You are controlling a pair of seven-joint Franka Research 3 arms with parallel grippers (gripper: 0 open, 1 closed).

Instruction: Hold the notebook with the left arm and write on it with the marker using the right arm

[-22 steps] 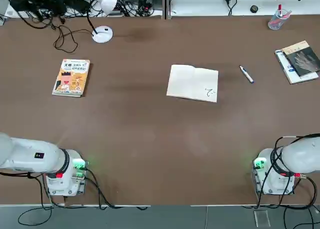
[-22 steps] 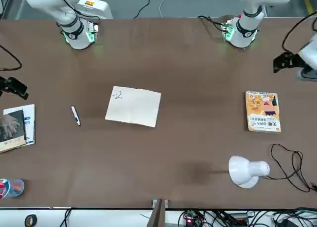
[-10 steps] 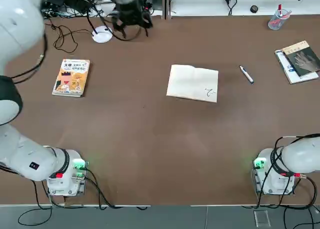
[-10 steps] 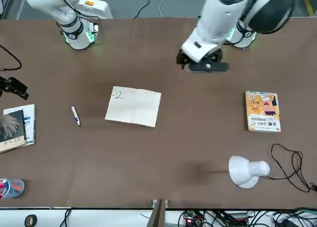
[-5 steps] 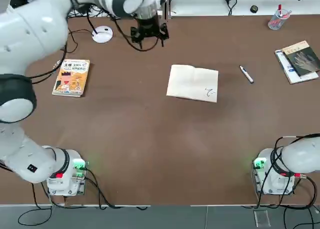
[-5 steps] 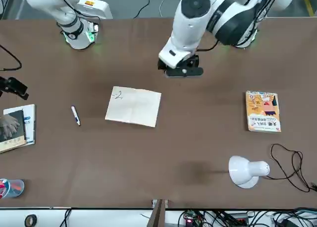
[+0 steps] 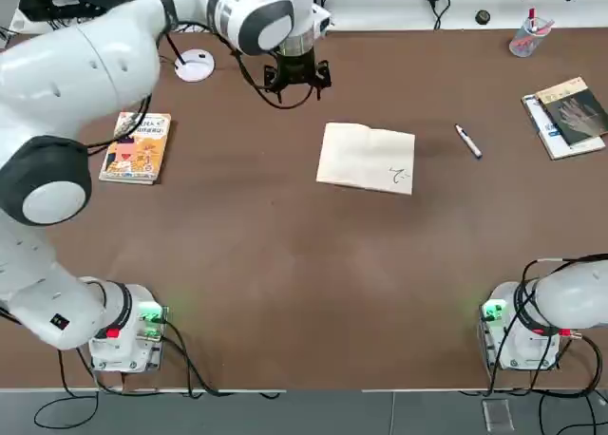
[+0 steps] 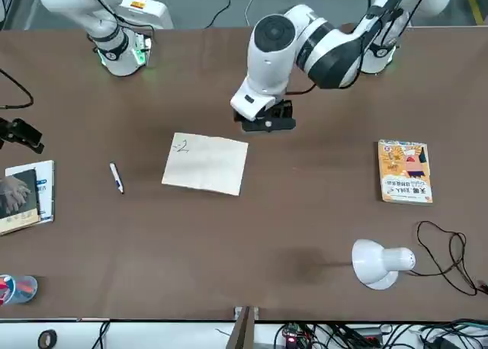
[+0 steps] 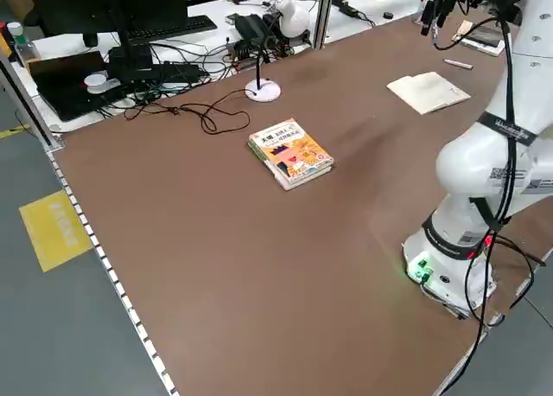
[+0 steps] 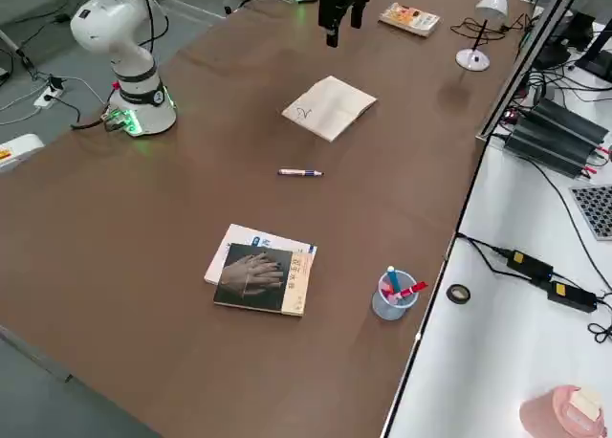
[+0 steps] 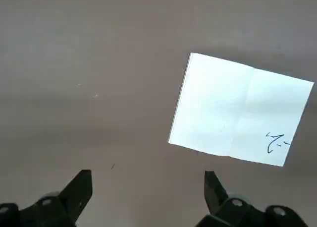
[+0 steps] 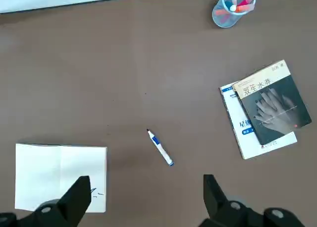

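Brown table point(image 7: 285, 264), wide, mostly bare in the middle. Left arm point(image 7: 114, 46) stretched long across it from its green-lit base at the near left, reaching toward the far middle. Right arm point(image 7: 570, 297) folded back at its own base, near right corner; only its shoulder shows from overhead.

Left gripper point(image 7: 296, 77) hangs above bare table, pointing down, fingers spread wide with nothing between them. The wrist camera shows both fingertips point(image 11: 81, 183) apart over brown surface.

Notebook point(image 7: 367, 158) lies open and flat near the table's centre, a small scribble on its right-hand page. It sits apart from the left gripper: toward the robot's right of it, no contact. How high the gripper rides is hard to judge from overhead; the right side view suggests it is well clear of the table.

Right gripper point(image 12: 143, 199) is spread wide and empty, looking down from a height on the notebook's corner and the marker.

Yellow illustrated book point(image 7: 136, 146) lies at the left, partly under the left arm's span. Dark-covered book point(image 7: 568, 115) on white papers lies at the far right edge.

Marker point(image 7: 468, 141) lies flat on the table just right of the notebook, untouched and well apart from both grippers.
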